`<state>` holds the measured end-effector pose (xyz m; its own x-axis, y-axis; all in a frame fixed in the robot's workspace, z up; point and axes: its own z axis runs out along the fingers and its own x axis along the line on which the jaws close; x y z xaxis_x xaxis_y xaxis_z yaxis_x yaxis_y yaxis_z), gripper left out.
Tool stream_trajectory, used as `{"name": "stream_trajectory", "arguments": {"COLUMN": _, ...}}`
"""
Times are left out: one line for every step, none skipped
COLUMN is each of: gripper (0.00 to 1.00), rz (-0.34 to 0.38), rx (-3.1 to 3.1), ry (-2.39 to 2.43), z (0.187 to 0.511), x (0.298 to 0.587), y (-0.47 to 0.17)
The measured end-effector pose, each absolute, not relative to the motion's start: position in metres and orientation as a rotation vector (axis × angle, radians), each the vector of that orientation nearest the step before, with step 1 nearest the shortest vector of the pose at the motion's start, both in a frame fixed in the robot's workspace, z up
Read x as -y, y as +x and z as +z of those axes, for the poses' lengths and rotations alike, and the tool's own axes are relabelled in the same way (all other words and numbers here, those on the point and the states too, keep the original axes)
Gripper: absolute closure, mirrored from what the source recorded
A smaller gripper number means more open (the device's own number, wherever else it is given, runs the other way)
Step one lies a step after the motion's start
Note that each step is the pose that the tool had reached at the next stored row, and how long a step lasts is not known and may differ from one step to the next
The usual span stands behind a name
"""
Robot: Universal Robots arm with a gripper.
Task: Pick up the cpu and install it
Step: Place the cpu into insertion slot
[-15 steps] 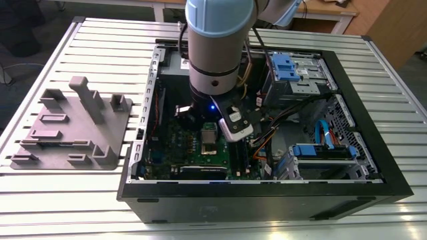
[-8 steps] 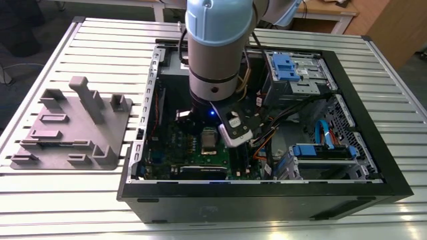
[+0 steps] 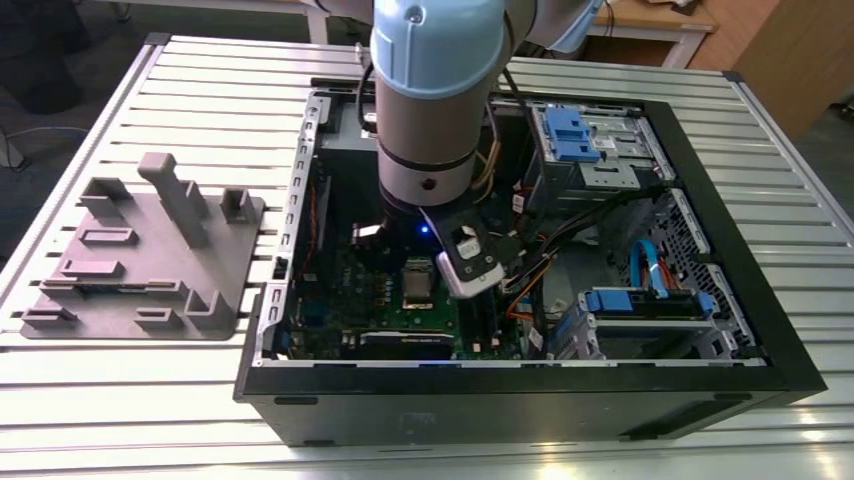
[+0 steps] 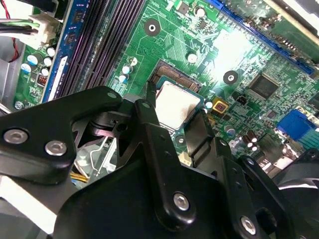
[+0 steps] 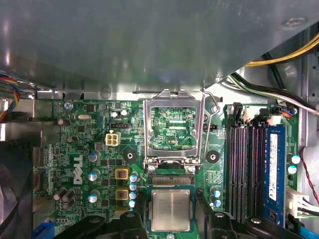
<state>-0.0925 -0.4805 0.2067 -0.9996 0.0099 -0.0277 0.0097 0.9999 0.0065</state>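
Note:
The cpu, a small silvery square chip, hangs between the black fingers of my gripper, which is shut on it. It is just over the socket on the green motherboard. A strip of the socket's gold contacts still shows past the chip's edge. The hollow metal socket frame is flipped open, standing up beyond the socket. In the second wrist view the cpu shows between the two fingers of the gripper. In the exterior view the arm reaches down into the open computer case.
Memory slots and a blue memory stick run alongside the socket. Cable bundles and drive cages crowd the case. A grey plastic tray with upright blocks lies on the slatted table at the exterior view's left.

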Motion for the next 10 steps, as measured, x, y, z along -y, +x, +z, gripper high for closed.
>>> {"name": "stream_trajectory", "arguments": {"gripper": 0.53, "rz": 0.010, "rx": -3.114, "ry": 0.015, "z": 0.206, "x": 0.481, "y": -0.093}}
{"name": "stream_trajectory", "arguments": {"gripper": 0.53, "rz": 0.010, "rx": -3.114, "ry": 0.015, "z": 0.205, "x": 0.481, "y": -0.093}}
{"name": "stream_trajectory", "arguments": {"gripper": 0.53, "rz": 0.010, "rx": -3.114, "ry": 0.015, "z": 0.204, "x": 0.482, "y": -0.093}}
{"name": "stream_trajectory", "arguments": {"gripper": 0.53, "rz": 0.009, "rx": -3.114, "ry": 0.015, "z": 0.203, "x": 0.483, "y": -0.093}}
{"name": "stream_trajectory", "arguments": {"gripper": 0.53, "rz": 0.010, "rx": -3.114, "ry": 0.015, "z": 0.202, "x": 0.483, "y": -0.093}}
{"name": "stream_trajectory", "arguments": {"gripper": 0.53, "rz": 0.010, "rx": -3.114, "ry": 0.015, "z": 0.200, "x": 0.483, "y": -0.093}}
{"name": "stream_trajectory", "arguments": {"gripper": 0.53, "rz": 0.009, "rx": -3.114, "ry": 0.016, "z": 0.198, "x": 0.484, "y": -0.093}}
{"name": "stream_trajectory", "arguments": {"gripper": 0.53, "rz": 0.010, "rx": -3.114, "ry": 0.016, "z": 0.195, "x": 0.484, "y": -0.093}}
{"name": "stream_trajectory", "arguments": {"gripper": 0.53, "rz": 0.010, "rx": -3.114, "ry": 0.016, "z": 0.194, "x": 0.484, "y": -0.093}}
{"name": "stream_trajectory", "arguments": {"gripper": 0.53, "rz": 0.010, "rx": -3.114, "ry": 0.016, "z": 0.193, "x": 0.484, "y": -0.093}}
